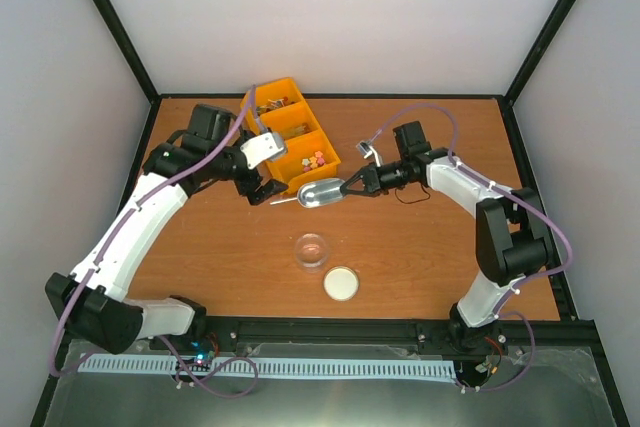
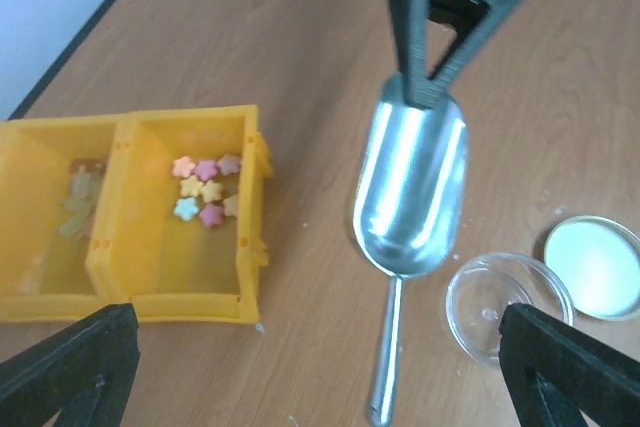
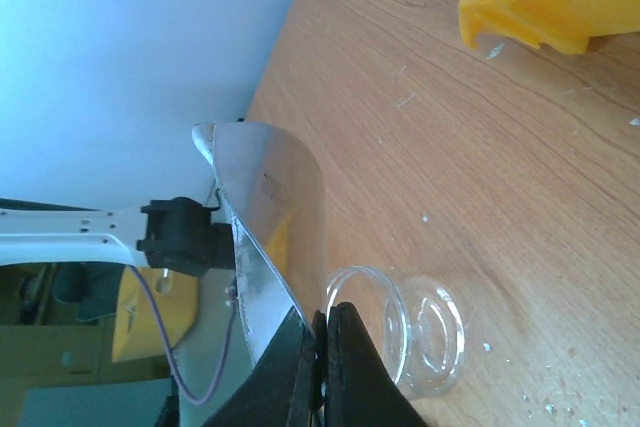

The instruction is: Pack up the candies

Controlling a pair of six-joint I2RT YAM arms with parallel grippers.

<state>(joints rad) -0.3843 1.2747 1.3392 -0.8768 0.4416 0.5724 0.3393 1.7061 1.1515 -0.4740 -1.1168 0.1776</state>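
- The right end effector (image 1: 346, 187) is clenched on the rim of the metal scoop (image 2: 412, 187), pinching the bowl's wall at the end away from the handle.
- The left end effector (image 1: 268, 193) is released. Its fingers (image 2: 85, 357) are spread wide, and the tip of the scoop's handle lies beyond them, touching neither.
- The candies (image 2: 205, 187) lie in the end compartment of the yellow tray (image 2: 255, 237), which stands by the far edge of the surface (image 1: 200, 247), left of the middle.
- A clear dish (image 1: 312, 249) and a white lid (image 1: 341, 283) sit close together toward the near edge.

Yel. bin (image 2: 190, 119), pastel candies (image 2: 205, 190), silver scoop (image 2: 410, 187)
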